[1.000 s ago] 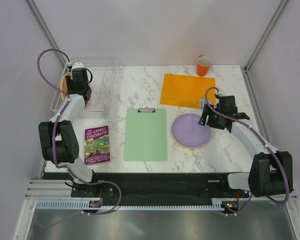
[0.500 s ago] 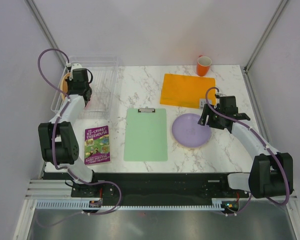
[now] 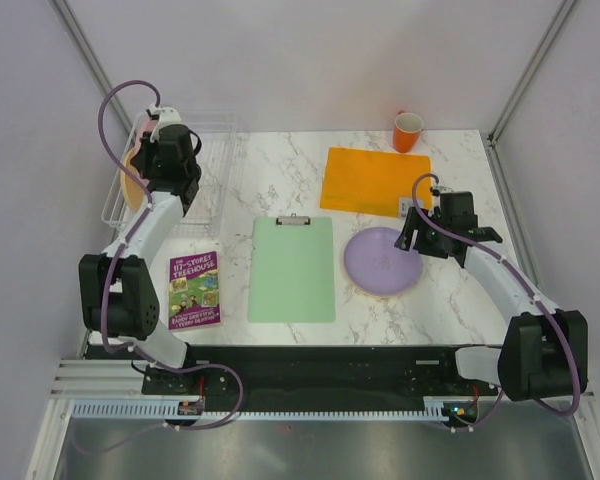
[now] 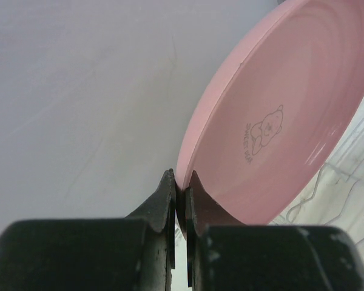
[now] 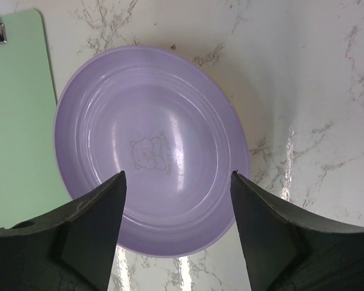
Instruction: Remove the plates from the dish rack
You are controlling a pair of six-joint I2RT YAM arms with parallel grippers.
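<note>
My left gripper [image 4: 182, 188] is shut on the rim of the pink plate [image 4: 279, 115] and holds it on edge in the air. In the top view this gripper [image 3: 158, 135] is raised over the dish rack [image 3: 212, 160] at the back left. A yellow-orange plate [image 3: 132, 182] stands at the rack's left side. The lilac plate [image 3: 383, 261] lies flat on the table at the right. My right gripper [image 3: 420, 235] hovers open and empty over it. In the right wrist view its open fingers straddle the lilac plate [image 5: 148, 151].
A green clipboard [image 3: 292, 269] lies mid-table. A purple book [image 3: 195, 289] lies left of it. An orange mat [image 3: 375, 181] lies at the back right, with an orange mug [image 3: 408, 130] behind it. White walls close in the left and the back.
My left gripper has risen out of the rack with the pink plate in it, and the gripper has turned a little. The right arm has barely moved.
</note>
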